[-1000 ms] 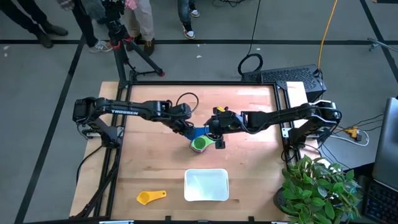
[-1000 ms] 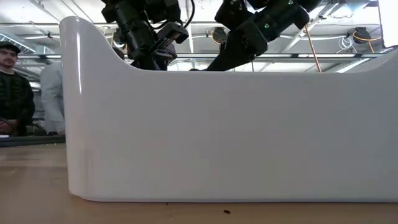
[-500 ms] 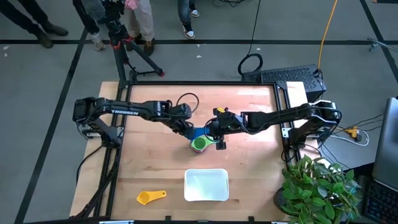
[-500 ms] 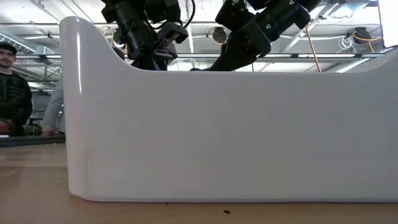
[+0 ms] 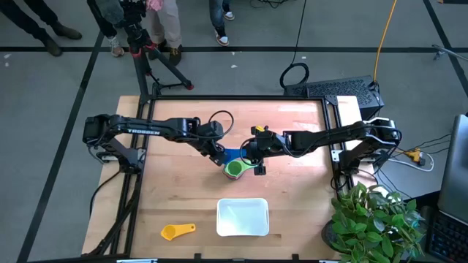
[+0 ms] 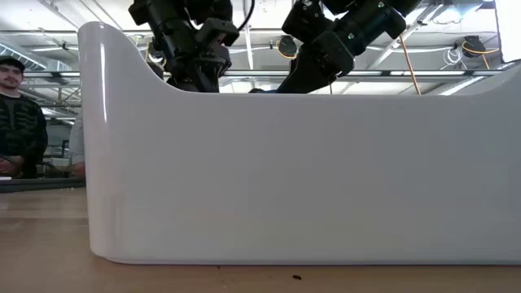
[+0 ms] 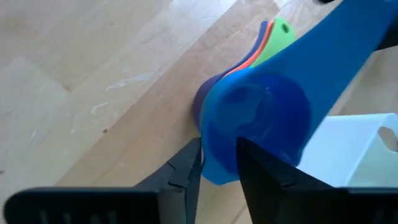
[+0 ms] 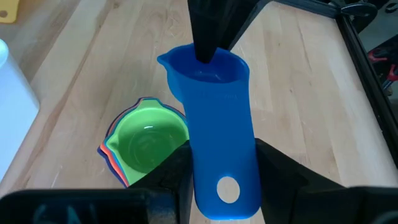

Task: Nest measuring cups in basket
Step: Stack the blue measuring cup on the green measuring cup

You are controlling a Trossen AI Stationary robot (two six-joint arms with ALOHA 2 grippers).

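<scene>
A blue measuring cup (image 5: 232,154) hangs between both grippers at mid-table, beside and above a nested stack with a green cup (image 5: 235,169) on top; orange and dark blue rims (image 8: 111,155) show under the green. My left gripper (image 5: 217,155) is opening at the blue cup's bowl, and my right gripper (image 5: 254,159) is shut on its handle. A yellow cup (image 5: 178,231) lies on the table near the front left. The white basket (image 5: 243,218) stands near the front edge, and its wall (image 6: 293,171) fills the low view. My left gripper (image 7: 217,149) is opening around the wall of the blue cup's bowl at the rim (image 7: 219,163). One finger (image 8: 208,37) reaches down inside the bowl, the other stays outside. It comes slanting down from the table's left, and the cup is lifted clear. My right gripper (image 8: 222,146) pinches the blue cup's flat handle (image 8: 225,155) between its two fingers, short of the hole (image 8: 227,188) at the free end. The fingers run along the handle, coming from the table's right. The cup stays roughly level off the table.
The black frame rail (image 8: 367,62) runs along the table's edge. A person (image 6: 18,122) stands beyond the table, and a tripod (image 5: 146,51) and legs show past the far edge. Bare wood (image 5: 300,212) lies right of the basket.
My left gripper has edged slightly toward the table's left and turned a little. The blue cup stays between both grippers, and the right gripper has kept its place.
</scene>
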